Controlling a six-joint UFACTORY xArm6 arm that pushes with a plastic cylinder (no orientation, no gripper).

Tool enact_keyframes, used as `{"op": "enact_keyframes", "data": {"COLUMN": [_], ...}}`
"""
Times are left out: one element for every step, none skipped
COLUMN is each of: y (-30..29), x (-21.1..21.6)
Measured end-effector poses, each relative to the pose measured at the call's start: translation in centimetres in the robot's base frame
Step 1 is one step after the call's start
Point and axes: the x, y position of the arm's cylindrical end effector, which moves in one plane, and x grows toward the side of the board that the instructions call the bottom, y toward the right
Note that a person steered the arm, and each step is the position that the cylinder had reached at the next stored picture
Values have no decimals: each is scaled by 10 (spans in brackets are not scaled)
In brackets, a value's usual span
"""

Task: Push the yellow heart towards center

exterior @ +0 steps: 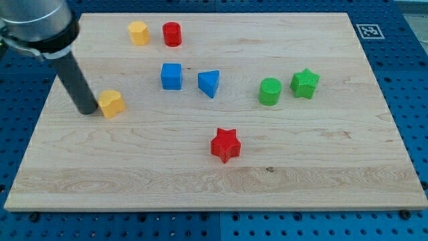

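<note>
Looking across a pale wooden board (200, 187) from the view's left, you find the dark rod first, its tip (87, 110) resting just beside the yellow heart (112, 103), touching or nearly touching its left side. There are no jaws to report; the rod only pushes. The heart sits at the board's left, well apart from the center. Above it are a yellow block (138, 32) and a red cylinder (172, 33). Further right come a blue cube (171, 75), a blue triangle (209, 82), a red star (225, 144), a green cylinder (270, 91) and a green star (305, 83). The heart looks small, rigid and light, likely to slide easily and to twist if pushed off-center, so press squarely on its left face.
</note>
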Motion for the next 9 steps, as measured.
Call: {"op": "enact_keyframes", "data": {"y": [35,48,27,27,40,66,67,68,68], "x": [-1,-1,-16,-30,-16,-11,-11,-11,-21]}}
